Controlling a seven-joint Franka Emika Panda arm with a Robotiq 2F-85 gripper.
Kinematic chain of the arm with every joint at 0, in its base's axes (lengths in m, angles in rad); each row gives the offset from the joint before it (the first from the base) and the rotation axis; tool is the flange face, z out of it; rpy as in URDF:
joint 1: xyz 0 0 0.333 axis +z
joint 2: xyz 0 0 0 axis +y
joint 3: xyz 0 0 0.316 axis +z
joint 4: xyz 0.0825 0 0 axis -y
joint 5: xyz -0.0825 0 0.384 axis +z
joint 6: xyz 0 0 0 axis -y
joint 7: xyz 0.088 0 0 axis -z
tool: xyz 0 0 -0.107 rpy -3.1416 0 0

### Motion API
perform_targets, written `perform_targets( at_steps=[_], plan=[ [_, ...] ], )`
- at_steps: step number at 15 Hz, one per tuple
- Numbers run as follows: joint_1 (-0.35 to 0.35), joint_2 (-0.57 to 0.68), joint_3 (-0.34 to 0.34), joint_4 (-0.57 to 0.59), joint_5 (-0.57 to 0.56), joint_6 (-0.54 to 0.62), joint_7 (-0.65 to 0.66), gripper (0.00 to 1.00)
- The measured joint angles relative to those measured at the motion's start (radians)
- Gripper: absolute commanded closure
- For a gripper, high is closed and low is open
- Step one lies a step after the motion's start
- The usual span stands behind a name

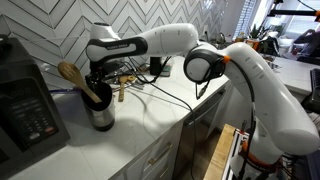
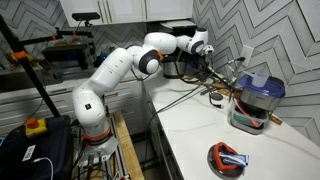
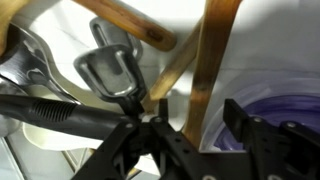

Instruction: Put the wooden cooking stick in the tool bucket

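In the wrist view a light-brown wooden cooking stick handle [image 3: 215,50] stands upright between the two black fingers of my gripper [image 3: 200,110]. The fingers are apart, with a gap on the right side of the handle. Below lie metal tools [image 3: 110,70] and a black handle [image 3: 50,115]. In an exterior view my gripper [image 1: 100,72] is behind the silver tool bucket [image 1: 101,112]. A wooden spoon head [image 1: 70,73] sticks out of the bucket, leaning left. I cannot tell which spoon that is. The gripper also shows in an exterior view [image 2: 202,66].
A second wooden handle [image 3: 130,25] crosses the top of the wrist view. A purple bowl [image 3: 290,110] sits beside the bucket. A black appliance [image 1: 25,110] stands left of the bucket, against the tiled wall. A purple-topped container [image 2: 255,98] and a red item [image 2: 230,157] rest on the white counter.
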Motion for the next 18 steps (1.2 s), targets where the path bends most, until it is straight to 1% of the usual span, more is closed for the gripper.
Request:
perform_targets(
  at_steps=[1, 4, 5, 7, 8, 9, 10, 11, 12, 13, 18],
  plan=[
    [0.004, 0.002, 0.001, 0.0, 0.0, 0.01, 0.0, 0.01],
    [0.012, 0.013, 0.005, 0.0, 0.0, 0.016, -0.001, 0.0],
    [0.013, 0.019, 0.006, 0.0, 0.0, 0.02, -0.001, 0.01],
    [0.013, 0.033, 0.012, 0.0, 0.002, 0.041, -0.006, 0.09],
    [0.012, 0.041, 0.015, 0.0, 0.003, 0.055, -0.012, 0.11],
    [0.012, 0.049, 0.018, 0.001, 0.004, 0.065, -0.017, 0.19],
    [0.012, 0.054, 0.02, 0.003, 0.004, 0.076, -0.019, 0.18],
    [0.012, 0.058, 0.022, 0.003, 0.004, 0.081, -0.021, 0.29],
    [0.011, 0.06, 0.023, 0.003, 0.004, 0.084, -0.024, 0.42],
    [0.011, 0.064, 0.024, 0.002, 0.004, 0.086, -0.027, 0.43],
    [0.01, 0.073, 0.025, 0.002, 0.004, 0.093, -0.038, 0.82]
  ],
)
